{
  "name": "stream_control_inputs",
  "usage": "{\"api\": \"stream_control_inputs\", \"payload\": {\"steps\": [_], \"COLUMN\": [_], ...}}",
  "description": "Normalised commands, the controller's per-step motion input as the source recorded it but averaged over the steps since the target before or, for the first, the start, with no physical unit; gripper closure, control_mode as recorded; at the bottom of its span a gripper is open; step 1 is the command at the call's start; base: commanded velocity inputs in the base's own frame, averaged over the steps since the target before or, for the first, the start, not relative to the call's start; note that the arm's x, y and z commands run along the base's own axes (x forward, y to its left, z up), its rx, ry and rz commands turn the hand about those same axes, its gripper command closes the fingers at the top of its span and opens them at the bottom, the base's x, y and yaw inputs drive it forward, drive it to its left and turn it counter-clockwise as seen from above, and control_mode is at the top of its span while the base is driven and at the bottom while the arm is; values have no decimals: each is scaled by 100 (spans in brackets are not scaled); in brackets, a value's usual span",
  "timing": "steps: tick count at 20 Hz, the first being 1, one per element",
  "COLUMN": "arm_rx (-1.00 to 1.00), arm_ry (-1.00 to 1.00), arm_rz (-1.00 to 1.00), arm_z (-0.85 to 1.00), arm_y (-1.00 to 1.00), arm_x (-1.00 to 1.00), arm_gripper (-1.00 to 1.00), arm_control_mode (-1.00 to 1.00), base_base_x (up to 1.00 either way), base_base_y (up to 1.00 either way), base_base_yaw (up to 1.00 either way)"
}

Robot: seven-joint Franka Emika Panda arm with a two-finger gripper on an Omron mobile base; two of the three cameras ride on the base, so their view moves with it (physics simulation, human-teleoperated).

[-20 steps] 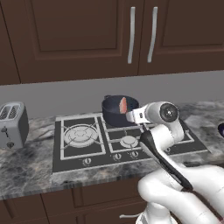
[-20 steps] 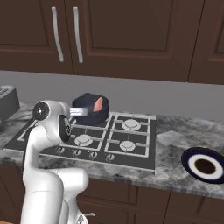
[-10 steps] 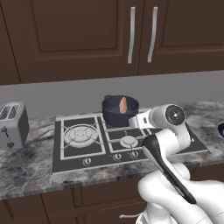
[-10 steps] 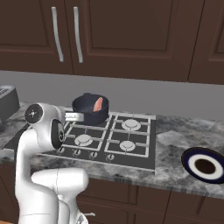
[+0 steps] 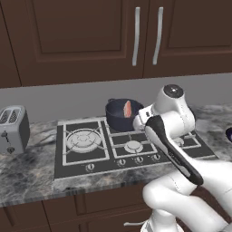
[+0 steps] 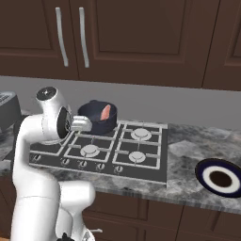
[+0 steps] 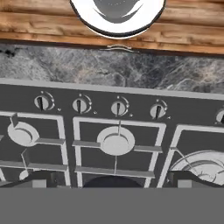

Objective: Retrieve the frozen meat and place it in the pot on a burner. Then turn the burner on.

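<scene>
Just beyond the open end effector (image 6: pixel 89 125), frozen meat (image 6: pixel 105 113) lies in the pot (image 6: pixel 96 117).

Even, soft rendered light, moderately bright; no clear single source. Cabinets (image 5: pixel 90 41) read dark with a faint sheen on the handles. The arm (image 5: pixel 176 136) is the brightest surface, smoothly shaded, no blown glare. Shadows weak: a soft one under the pot (image 5: pixel 121 115) and beside the toaster (image 5: pixel 12 129). Base views slightly soft, low resolution. Hand view sharper on the knobs (image 7: pixel 81 105); no edge distortion seen.
</scene>
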Motion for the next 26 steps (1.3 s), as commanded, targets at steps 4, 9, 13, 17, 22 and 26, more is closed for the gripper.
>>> {"api": "stream_control_inputs", "payload": {"steps": [4,9,13,17,22,26], "arm_rx": [0,0,1,1,3,-2], "arm_ry": [39,21,8,0,0,3], "arm_rz": [-4,-7,-19,-13,-1,-1], "arm_z": [-37,-41,-10,-4,-27,-28], "arm_y": [0,0,2,6,10,10], "arm_x": [0,0,0,0,0,11], "arm_gripper": [-100,-100,-100,-100,-100,-100], "arm_control_mode": [-100,-100,-100,-100,-100,-100], "base_base_x": [0,0,0,0,0,0], "base_base_y": [0,0,0,0,0,0], "base_base_yaw": [0,0,0,0,0,0]}}
